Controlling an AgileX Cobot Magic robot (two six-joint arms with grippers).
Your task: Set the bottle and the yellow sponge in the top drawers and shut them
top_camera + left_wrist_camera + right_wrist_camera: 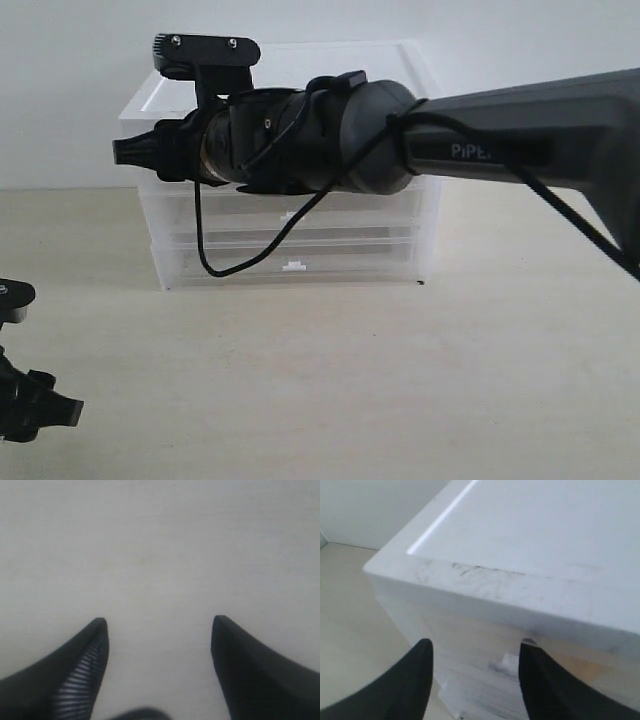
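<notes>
1. Left gripper (159,620): its two fingers are standing well apart with nothing between them, hanging over bare table (160,540). In the exterior view it is sitting at the lower left corner, partly cut off by the edge.
2. Right gripper (476,644): its fingers are standing apart and gripping nothing. It is pointing at the front of the cabinet (340,62) just under the top rim. In the exterior view the right arm (500,140) is stretching across from the right.
3. Top drawers (480,630): they are sitting in the top row of the cabinet. In the exterior view the right arm is hiding almost all of them. The right wrist view is showing part of one front with a small white tab handle (509,663), blurred. Whether the drawers are fully shut cannot be told.
4. Faint orange-yellow tinge (592,672): it is showing through the cloudy plastic near the edge of the right wrist view, too vague to identify.
5. Lower drawers (300,245): two wide fronts are showing below the arm, each with a centred tab.
6. Cable (230,265): it is looping down from the arm in front of the lower drawers.
</notes>
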